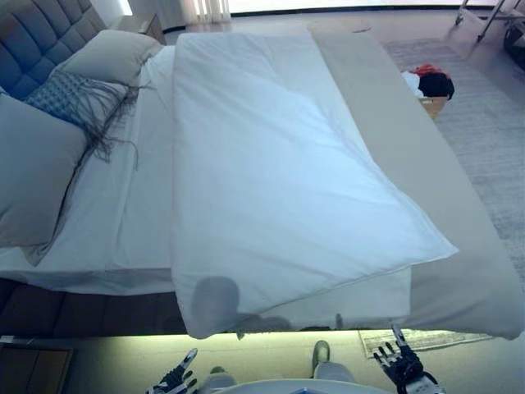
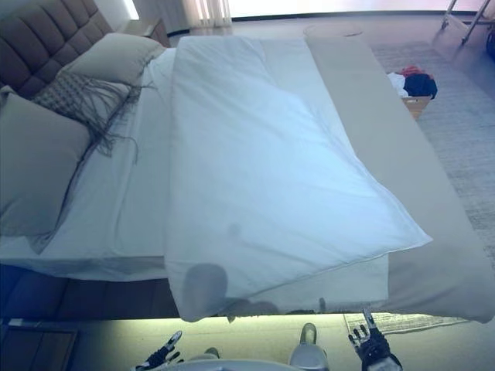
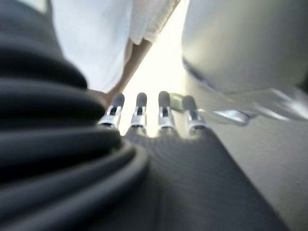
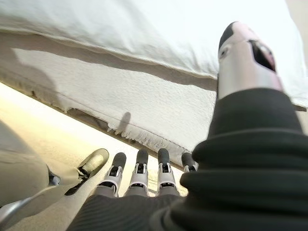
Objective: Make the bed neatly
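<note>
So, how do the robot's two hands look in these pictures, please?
Both look alike. The left hand and the right hand each have slim silver fingers ending in rounded dark tips. A dark, ribbed, rubber-like cover wraps the base of each thumb; it fills much of both wrist views. The right thumb is silver with a dark tip too.

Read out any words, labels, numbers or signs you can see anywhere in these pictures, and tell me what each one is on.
None can be read: the white duvet, the pillows, the beige runner and the clothes basket carry no visible print.
</note>
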